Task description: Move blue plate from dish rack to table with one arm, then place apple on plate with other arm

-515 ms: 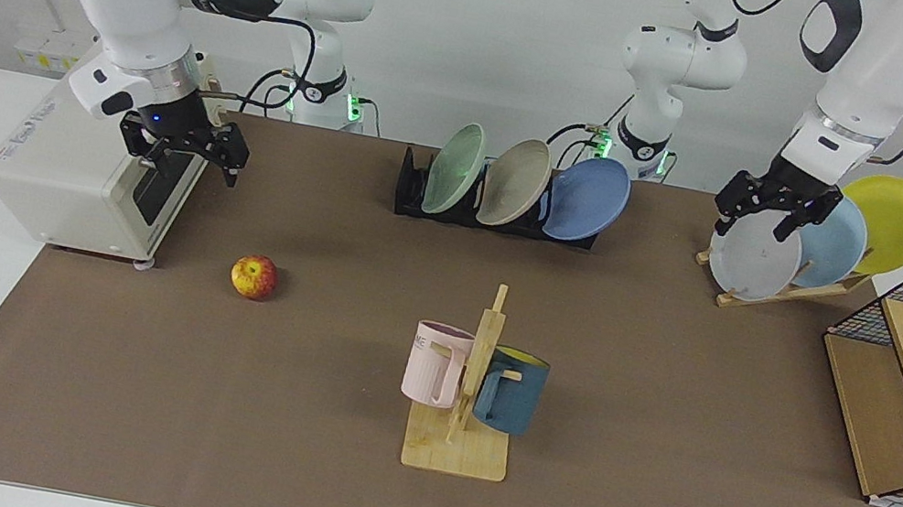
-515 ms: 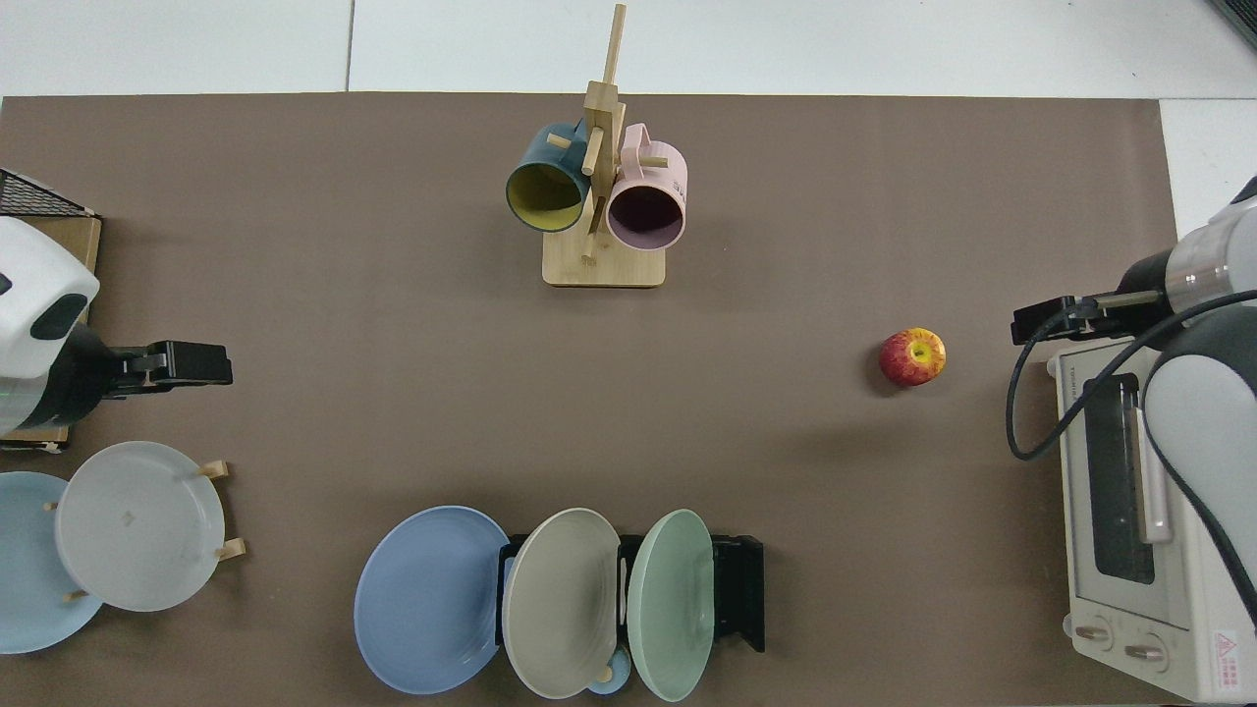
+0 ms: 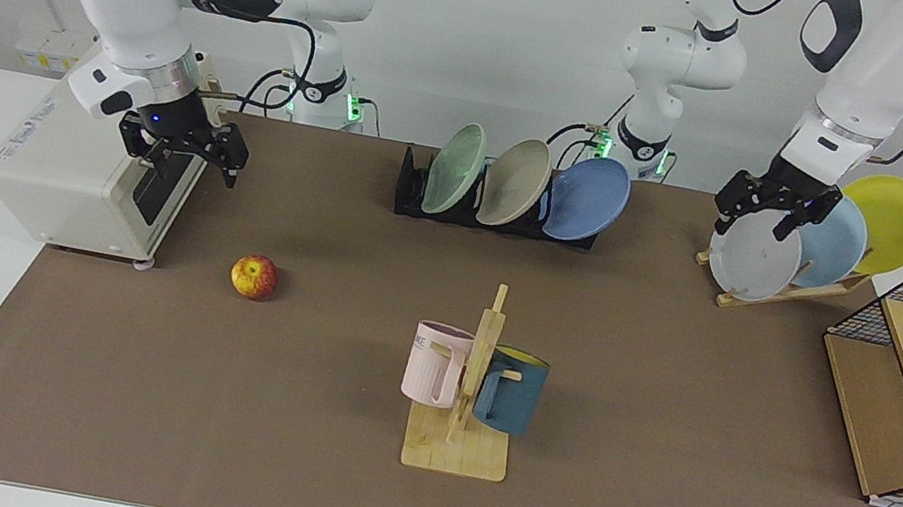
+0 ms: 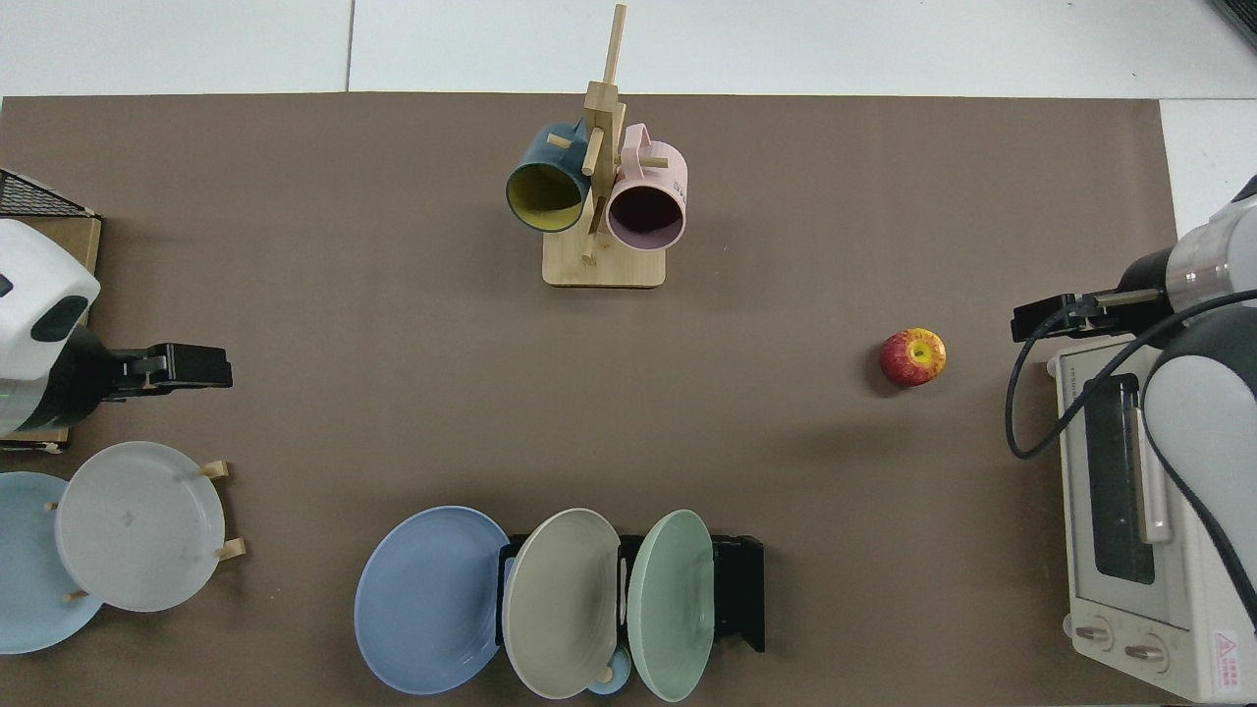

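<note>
Both arms have stayed still: left gripper (image 3: pixel 772 214) open, right gripper (image 3: pixel 187 147) open; blue plate (image 3: pixel 588 200) remains racked, apple (image 3: pixel 254 276) untouched on desk.

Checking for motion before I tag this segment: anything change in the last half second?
No. The left gripper, open in front of the grey plate on the wooden stand, stayed still. The right gripper, open by the toaster oven, also stayed put. Nothing was gripped or released. The blue plate is still in the dish rack; the apple has not moved.
</note>
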You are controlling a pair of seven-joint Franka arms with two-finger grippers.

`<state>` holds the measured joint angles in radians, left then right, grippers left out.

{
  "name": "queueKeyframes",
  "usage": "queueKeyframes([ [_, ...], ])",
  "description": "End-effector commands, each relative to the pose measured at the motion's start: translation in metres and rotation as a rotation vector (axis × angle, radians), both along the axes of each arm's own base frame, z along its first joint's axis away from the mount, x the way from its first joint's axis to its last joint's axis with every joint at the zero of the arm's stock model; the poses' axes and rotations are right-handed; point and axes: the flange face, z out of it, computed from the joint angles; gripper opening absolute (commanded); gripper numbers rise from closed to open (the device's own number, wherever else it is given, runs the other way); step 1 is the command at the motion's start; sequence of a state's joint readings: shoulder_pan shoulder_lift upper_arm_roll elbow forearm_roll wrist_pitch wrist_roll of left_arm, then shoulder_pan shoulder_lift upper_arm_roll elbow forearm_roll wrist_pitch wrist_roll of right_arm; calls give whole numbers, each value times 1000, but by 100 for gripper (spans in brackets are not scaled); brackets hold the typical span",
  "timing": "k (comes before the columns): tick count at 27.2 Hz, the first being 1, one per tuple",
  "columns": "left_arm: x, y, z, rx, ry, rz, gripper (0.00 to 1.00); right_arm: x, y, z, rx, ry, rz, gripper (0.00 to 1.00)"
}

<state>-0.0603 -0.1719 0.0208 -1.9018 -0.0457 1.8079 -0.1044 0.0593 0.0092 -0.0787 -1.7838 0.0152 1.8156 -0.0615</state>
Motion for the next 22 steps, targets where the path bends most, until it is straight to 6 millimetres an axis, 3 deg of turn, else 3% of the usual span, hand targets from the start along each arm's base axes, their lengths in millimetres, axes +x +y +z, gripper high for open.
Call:
queueKeyframes([
  [1, 1, 8, 2, 23, 5, -95, 100, 3, 2, -1, 11, -29, -24, 100],
  [4, 0, 8, 1, 23, 9, -94, 100, 5, 3, -1, 11, -44, -44, 100],
  [11, -1, 7, -5, 22, 20, -88, 100, 18, 13, -22, 4, -20, -35, 100],
  [14, -1, 7, -7, 22, 24, -82, 100, 34, 24, -25, 2, -27, -20, 100],
  [19, -2, 7, -7, 49, 31, -80, 100, 52, 37, -43, 11, -80, -32, 100],
  [22, -6, 5, -10, 122, 55, -100, 100, 55, 42, -63, 10, -98, -67, 100],
])
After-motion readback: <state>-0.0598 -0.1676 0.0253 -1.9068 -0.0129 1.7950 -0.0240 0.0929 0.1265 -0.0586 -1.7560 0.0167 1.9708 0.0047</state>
